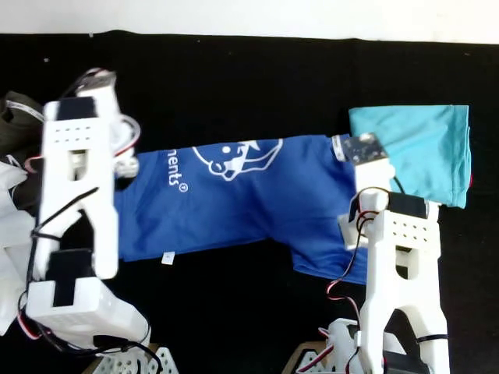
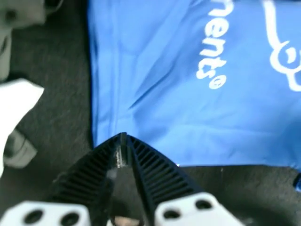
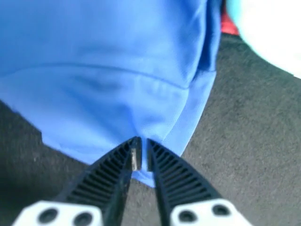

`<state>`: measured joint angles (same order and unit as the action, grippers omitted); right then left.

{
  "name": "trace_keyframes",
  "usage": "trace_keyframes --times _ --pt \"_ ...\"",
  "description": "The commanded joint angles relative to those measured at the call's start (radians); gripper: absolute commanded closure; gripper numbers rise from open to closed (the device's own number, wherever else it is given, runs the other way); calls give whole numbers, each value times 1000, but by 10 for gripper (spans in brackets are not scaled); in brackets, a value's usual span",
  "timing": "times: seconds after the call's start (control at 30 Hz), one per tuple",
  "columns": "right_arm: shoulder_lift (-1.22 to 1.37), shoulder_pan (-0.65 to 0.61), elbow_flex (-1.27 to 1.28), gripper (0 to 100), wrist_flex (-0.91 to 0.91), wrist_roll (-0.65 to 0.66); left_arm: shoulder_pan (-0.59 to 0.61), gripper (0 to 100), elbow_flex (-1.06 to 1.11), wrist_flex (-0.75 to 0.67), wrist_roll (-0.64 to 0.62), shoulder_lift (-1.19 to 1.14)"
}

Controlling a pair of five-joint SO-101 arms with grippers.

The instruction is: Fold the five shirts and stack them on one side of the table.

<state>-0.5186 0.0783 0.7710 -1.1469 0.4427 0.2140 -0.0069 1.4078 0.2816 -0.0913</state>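
Seen low in the centre of the right wrist view: right gripper [image 3: 140, 153], fingers closed to a sliver and pinching the hem of the blue shirt [image 1: 234, 202], cloth puckered toward the tips. Seen low in the left wrist view: left gripper [image 2: 123, 137], fingers pressed tip to tip at the shirt's hem corner; cannot tell whether cloth is caught between them. Across the middle of the high view: blue shirt spread flat on the black table [image 1: 234, 78], white print up, one end by each arm. At right of the high view, touching the blue shirt's far end: folded teal shirt [image 1: 421, 156]. At the left edge: white garment [image 1: 8, 202], and above it a dark garment [image 1: 15, 117].
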Motion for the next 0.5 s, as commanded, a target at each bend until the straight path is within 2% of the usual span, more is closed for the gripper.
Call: trace_keyframes --times 0.0,0.23,0.37,0.47 --pt "-21 10 -12 994 64 -26 -35 991 -41 -75 -5 -28" --pt "-25 10 -12 993 90 -28 18 991 -173 -138 -5 -305" --pt "-30 10 -12 993 90 -28 101 991 -357 -147 -5 -460" --pt "-30 10 -12 993 87 -28 196 991 -519 -207 -3 -585"
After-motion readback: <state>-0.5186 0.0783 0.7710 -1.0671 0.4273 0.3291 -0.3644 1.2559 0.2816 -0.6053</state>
